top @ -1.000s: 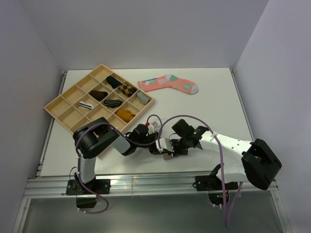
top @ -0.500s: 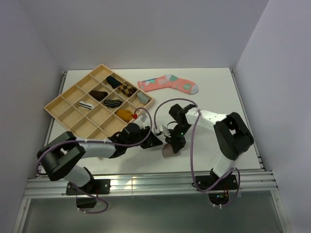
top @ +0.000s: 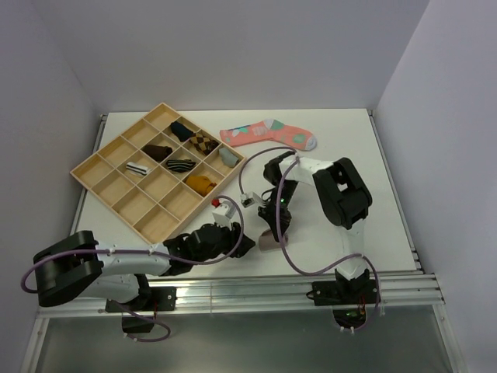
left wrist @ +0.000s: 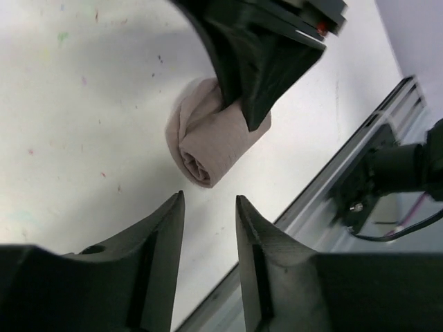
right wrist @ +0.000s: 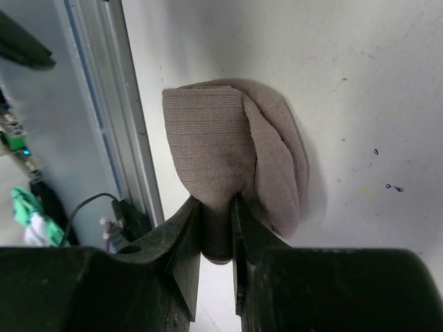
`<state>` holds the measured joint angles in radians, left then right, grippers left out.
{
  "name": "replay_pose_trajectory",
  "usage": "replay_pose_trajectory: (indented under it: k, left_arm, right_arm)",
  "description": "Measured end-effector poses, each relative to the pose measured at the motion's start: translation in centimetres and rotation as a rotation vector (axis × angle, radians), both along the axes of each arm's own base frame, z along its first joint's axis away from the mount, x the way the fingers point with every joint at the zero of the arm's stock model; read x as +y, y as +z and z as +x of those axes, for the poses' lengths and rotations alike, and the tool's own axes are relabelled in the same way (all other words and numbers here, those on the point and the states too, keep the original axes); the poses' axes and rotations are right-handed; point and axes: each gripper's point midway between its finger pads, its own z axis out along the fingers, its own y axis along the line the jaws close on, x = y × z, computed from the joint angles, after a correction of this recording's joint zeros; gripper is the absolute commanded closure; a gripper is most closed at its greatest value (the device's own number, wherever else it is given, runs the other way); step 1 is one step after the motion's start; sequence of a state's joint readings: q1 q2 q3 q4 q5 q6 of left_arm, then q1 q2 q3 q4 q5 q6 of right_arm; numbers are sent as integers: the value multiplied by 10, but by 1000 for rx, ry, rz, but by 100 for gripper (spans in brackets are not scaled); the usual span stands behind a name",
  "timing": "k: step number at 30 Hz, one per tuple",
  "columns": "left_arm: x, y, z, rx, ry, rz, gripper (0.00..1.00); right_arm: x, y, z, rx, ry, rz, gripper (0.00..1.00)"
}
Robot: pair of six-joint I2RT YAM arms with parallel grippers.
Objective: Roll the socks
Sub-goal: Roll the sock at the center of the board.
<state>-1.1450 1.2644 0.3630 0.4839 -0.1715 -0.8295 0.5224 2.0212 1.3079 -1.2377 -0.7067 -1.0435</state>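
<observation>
A taupe-brown sock (top: 269,238) lies rolled into a short bundle near the table's front edge. My right gripper (top: 276,224) comes down on it from behind and is shut on a fold of the roll. The right wrist view shows the sock (right wrist: 228,138) pinched between the fingers of the right gripper (right wrist: 216,202). My left gripper (top: 247,246) lies low just left of the roll, open and holding nothing. In the left wrist view, the left gripper (left wrist: 210,198) has a gap to the rolled sock (left wrist: 208,142), and the right gripper (left wrist: 250,83) is clamped on the sock's top.
A wooden compartment tray (top: 78,172) with several rolled socks stands at the back left. A long coral-pink sock (top: 268,134) lies flat at the back centre. The metal rail (top: 233,289) of the table's front edge runs close below the roll.
My left gripper has opened, let go of the roll and drawn back toward the near left. The right arm has swung round while keeping its grip on the sock.
</observation>
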Motion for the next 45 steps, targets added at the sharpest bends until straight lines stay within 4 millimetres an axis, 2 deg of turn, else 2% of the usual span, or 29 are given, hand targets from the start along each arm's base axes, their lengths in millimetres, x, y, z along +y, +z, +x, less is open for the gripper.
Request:
replay_pose_trajectory:
  k: [4, 8, 11, 17, 23, 30, 33, 35, 36, 37, 40, 42, 45]
  left_arm:
    - [-7, 8, 5, -104, -51, 56, 55]
    - [-26, 13, 17, -195, -104, 118, 54]
    - [-38, 6, 22, -233, -146, 168, 54]
    - [-46, -18, 22, -254, -226, 250, 54]
    - [-54, -24, 20, -253, -278, 255, 53]
    - [-59, -31, 28, -235, -294, 237, 54]
    - [-61, -33, 29, -221, -306, 220, 60]
    - [-63, -34, 29, -211, -315, 207, 72]
    - [-64, -35, 29, -206, -319, 199, 76]
    - [-65, -35, 29, -200, -320, 192, 86]
    - [-68, -36, 29, -184, -325, 167, 97]
    - [-71, -36, 29, -171, -322, 145, 100]
    - [-75, -37, 31, -153, -316, 112, 100]
  right_arm:
    - [0, -1, 1, 46, -12, -26, 82]
    - [1, -1, 1, 69, -25, -37, 82]
    - [0, -1, 1, 73, -36, -43, 82]
    - [0, -1, 2, 83, -51, -45, 82]
    - [0, -2, 1, 104, -67, -47, 82]
    - [0, -2, 2, 108, -75, -48, 82]
    - [0, -3, 2, 107, -77, -48, 82]
    - [0, -3, 2, 107, -81, -50, 81]
    - [0, -3, 3, 105, -83, -51, 78]
    - [-1, -3, 3, 105, -86, -53, 75]
    - [-2, -5, 4, 106, -110, -66, 66]
    - [-4, -4, 4, 87, -134, -74, 58]
    - [-7, -3, 10, 16, -166, -72, 54]
